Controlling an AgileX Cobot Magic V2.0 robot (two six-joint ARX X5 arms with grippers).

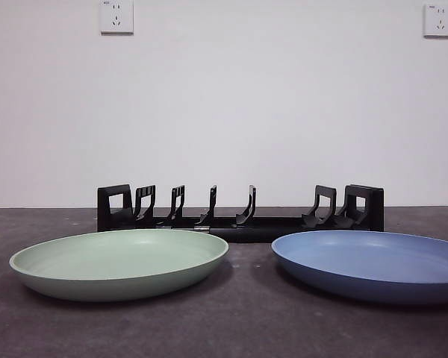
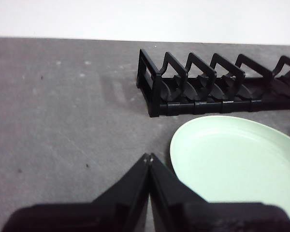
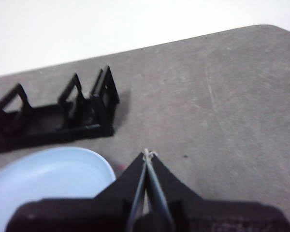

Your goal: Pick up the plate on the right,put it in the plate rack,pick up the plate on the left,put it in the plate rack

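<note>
A pale green plate [image 1: 119, 262] lies flat on the left of the dark table, and a blue plate [image 1: 373, 265] lies flat on the right. Behind them stands the black plate rack [image 1: 240, 209] with nothing in its prongs. In the left wrist view, my left gripper [image 2: 148, 158] is shut and holds nothing, raised just outside the green plate [image 2: 232, 162] and short of the rack's end [image 2: 152, 87]. In the right wrist view, my right gripper [image 3: 147, 153] is shut and holds nothing, raised beside the blue plate [image 3: 43, 186] and near the rack's other end [image 3: 99, 104].
The grey table surface [image 1: 239, 328] runs to a white wall with two sockets [image 1: 116, 16]. In the right wrist view the table's rounded far corner [image 3: 275, 29] shows. Neither arm appears in the front view.
</note>
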